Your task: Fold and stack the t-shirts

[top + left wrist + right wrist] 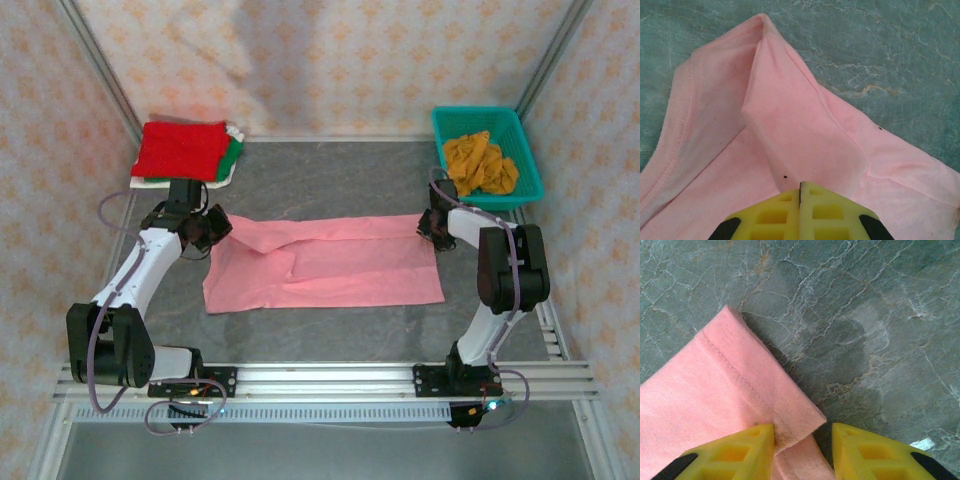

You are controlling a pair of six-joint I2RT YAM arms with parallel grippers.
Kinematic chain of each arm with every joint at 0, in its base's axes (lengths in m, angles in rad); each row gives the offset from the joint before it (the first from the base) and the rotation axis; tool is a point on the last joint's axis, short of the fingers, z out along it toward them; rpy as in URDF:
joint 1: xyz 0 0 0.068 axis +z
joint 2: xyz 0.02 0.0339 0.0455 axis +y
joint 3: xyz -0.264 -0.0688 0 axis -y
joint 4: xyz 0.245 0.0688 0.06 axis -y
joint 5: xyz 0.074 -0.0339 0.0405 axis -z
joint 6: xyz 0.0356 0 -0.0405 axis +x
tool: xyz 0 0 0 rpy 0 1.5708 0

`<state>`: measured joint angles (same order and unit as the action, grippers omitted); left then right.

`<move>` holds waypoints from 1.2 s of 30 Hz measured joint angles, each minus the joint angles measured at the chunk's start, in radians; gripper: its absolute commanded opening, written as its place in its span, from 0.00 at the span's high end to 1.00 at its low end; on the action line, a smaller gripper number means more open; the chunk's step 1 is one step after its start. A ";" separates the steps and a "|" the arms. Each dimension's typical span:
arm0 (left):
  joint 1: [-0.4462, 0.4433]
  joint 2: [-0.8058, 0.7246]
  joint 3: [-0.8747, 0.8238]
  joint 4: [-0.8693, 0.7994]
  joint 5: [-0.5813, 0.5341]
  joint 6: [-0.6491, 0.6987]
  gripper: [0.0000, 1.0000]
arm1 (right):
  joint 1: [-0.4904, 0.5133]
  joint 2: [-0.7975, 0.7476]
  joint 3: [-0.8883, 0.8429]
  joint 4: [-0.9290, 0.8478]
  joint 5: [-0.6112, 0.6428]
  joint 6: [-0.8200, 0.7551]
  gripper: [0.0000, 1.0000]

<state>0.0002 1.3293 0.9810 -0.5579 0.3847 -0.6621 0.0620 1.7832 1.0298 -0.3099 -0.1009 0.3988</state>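
One pink t-shirt lies lengthwise across the middle of the grey table, doubled into a long band. My left gripper, fingers pressed together, hovers empty above the cloth near the band's far-left corner. My right gripper stands spread over the far-right corner, the stitched hem just beside one finger, nothing held. Light, limp jersey, I judge: it will sag wherever unsupported, so corners and hems are the places to take hold. Beyond, far left, a red t-shirt tops a folded pile, with a green t-shirt and a white t-shirt showing beneath. Far right, a mustard-orange t-shirt sits crumpled in a teal basket.
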 measured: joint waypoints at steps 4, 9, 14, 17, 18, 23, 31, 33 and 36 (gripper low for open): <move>0.000 0.000 0.000 0.000 0.000 0.000 1.00 | 0.000 0.000 -0.001 0.009 0.001 0.000 0.75; 0.000 0.000 -0.004 0.001 0.000 0.000 1.00 | 0.003 0.003 -0.001 0.031 -0.001 0.000 0.70; 0.000 0.000 -0.016 0.001 0.000 0.000 1.00 | 0.003 0.004 -0.001 0.035 -0.001 0.000 0.79; 0.000 0.000 -0.021 0.001 0.000 0.000 1.00 | 0.003 0.004 0.000 0.035 0.000 -0.001 0.85; 0.000 0.000 -0.021 0.002 0.000 0.000 1.00 | 0.003 0.004 0.000 0.035 0.002 -0.002 0.86; 0.000 0.000 -0.021 0.003 0.000 0.000 1.00 | 0.003 0.004 0.003 0.027 0.011 -0.003 0.84; 0.000 0.000 -0.031 0.008 0.000 0.000 1.00 | 0.003 0.004 0.023 -0.011 0.031 -0.008 0.97; 0.000 0.000 -0.034 0.009 0.000 0.000 1.00 | 0.003 0.004 0.027 -0.019 0.034 -0.009 1.00; 0.000 0.000 -0.036 0.009 0.000 0.000 1.00 | 0.003 0.004 0.036 -0.033 0.034 -0.011 1.00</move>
<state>0.0002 1.3293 0.9451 -0.5491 0.3851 -0.6621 0.0647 1.7870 1.0660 -0.3428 -0.0669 0.3882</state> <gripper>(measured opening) 0.043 0.042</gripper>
